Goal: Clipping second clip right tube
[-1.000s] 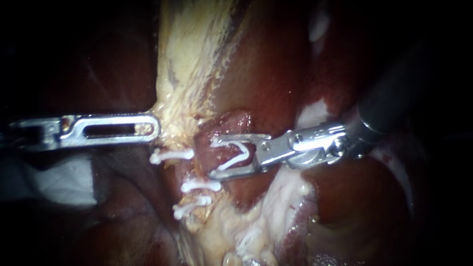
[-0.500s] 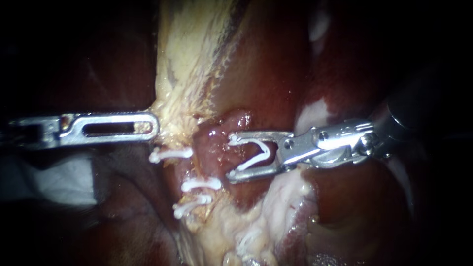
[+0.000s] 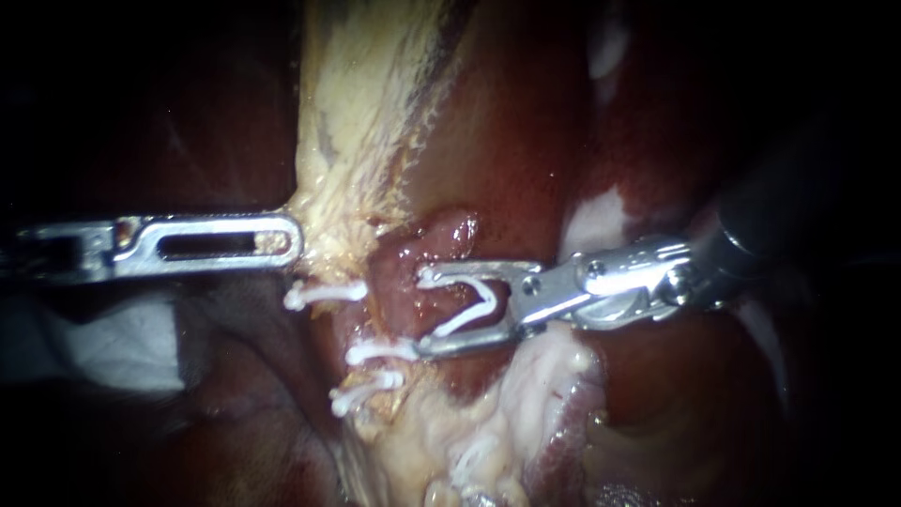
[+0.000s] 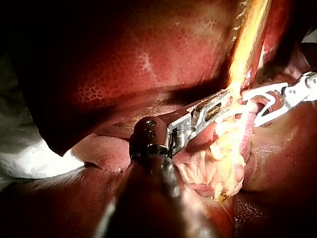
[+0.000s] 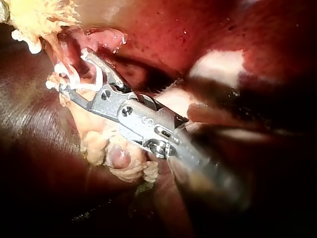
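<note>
Here, the right instrument point(image 3: 422, 313) stands with its jaws spread wide, a white clip point(image 3: 488, 293) seated against both of them (open, in a V), its tips at the reddish right tube point(image 3: 399, 277). The left instrument point(image 3: 291, 242) pinches pale yellow tissue point(image 3: 347, 141). Three closed clips point(image 3: 327, 294) sit on the tubes, below the pale tissue.

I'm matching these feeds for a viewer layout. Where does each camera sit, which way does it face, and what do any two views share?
Endoscope: close to the tissue, facing the pale tissue strand; left instrument enters from left, right instrument from right, jaws holding a white clip.
Left wrist: on the left arm, looking along its own shaft; the right instrument lies ahead.
Right wrist: on the right arm, looking along its own shaft to its jaws.
Shared: all three show the right instrument's white clip.
</note>
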Robot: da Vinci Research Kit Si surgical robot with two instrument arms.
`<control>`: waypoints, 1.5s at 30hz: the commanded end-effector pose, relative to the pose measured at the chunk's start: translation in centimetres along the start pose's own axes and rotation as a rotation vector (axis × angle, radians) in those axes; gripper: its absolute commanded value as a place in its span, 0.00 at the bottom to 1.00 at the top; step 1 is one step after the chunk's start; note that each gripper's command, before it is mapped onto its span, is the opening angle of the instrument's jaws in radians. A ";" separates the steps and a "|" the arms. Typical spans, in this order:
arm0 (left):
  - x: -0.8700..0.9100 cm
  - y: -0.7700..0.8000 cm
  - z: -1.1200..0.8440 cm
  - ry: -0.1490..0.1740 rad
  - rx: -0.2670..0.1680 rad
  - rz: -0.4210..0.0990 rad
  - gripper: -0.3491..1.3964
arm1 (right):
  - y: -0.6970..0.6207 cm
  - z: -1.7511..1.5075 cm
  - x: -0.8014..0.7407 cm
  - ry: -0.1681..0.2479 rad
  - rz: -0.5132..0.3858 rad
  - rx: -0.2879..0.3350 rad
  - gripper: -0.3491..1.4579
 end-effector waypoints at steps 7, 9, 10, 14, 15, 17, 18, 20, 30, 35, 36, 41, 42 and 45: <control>0.00 -0.02 -0.01 0.000 0.000 -0.001 0.00 | 0.01 0.24 -0.08 -0.001 0.016 0.011 0.46; 0.01 -0.03 -0.01 -0.001 -0.001 -0.001 0.00 | 0.01 0.31 -0.10 -0.001 0.019 0.016 0.46; 0.01 -0.03 -0.01 -0.001 -0.001 -0.001 0.00 | 0.00 0.35 -0.12 -0.001 0.023 0.018 0.46; 0.01 -0.04 -0.01 -0.001 -0.001 -0.001 0.00 | -0.01 0.44 -0.16 -0.001 0.030 0.026 0.46; 0.01 -0.04 -0.01 -0.001 -0.001 -0.001 0.00 | -0.01 0.46 -0.17 -0.001 0.029 0.028 0.46; 0.01 -0.05 -0.01 -0.001 -0.001 -0.001 0.00 | -0.01 0.48 -0.17 -0.001 0.034 0.029 0.46; 0.01 -0.05 -0.01 -0.001 -0.001 -0.001 0.00 | -0.01 0.48 -0.17 0.000 0.034 0.032 0.46; 0.01 -0.05 -0.01 -0.001 -0.001 -0.001 0.00 | -0.01 0.49 -0.16 0.006 0.040 0.035 0.46; 0.01 -0.05 -0.01 -0.001 -0.001 -0.001 0.00 | -0.05 0.52 -0.13 0.048 0.088 0.072 0.45; 0.01 -0.05 -0.01 -0.001 -0.001 -0.001 0.00 | -0.11 0.56 -0.09 0.064 0.104 0.101 0.45; 0.01 -0.05 -0.01 -0.001 -0.001 -0.001 0.00 | -0.12 0.57 -0.09 0.067 0.108 0.106 0.45; 0.01 -0.05 -0.01 -0.001 -0.001 -0.001 0.00 | -0.15 0.62 -0.07 0.082 0.114 0.122 0.45; 0.01 -0.05 -0.01 -0.001 -0.001 -0.001 0.00 | -0.16 0.62 -0.07 0.082 0.119 0.124 0.45; 0.01 -0.05 0.00 -0.001 -0.001 -0.001 0.00 | -0.16 0.65 -0.06 0.085 0.124 0.129 0.45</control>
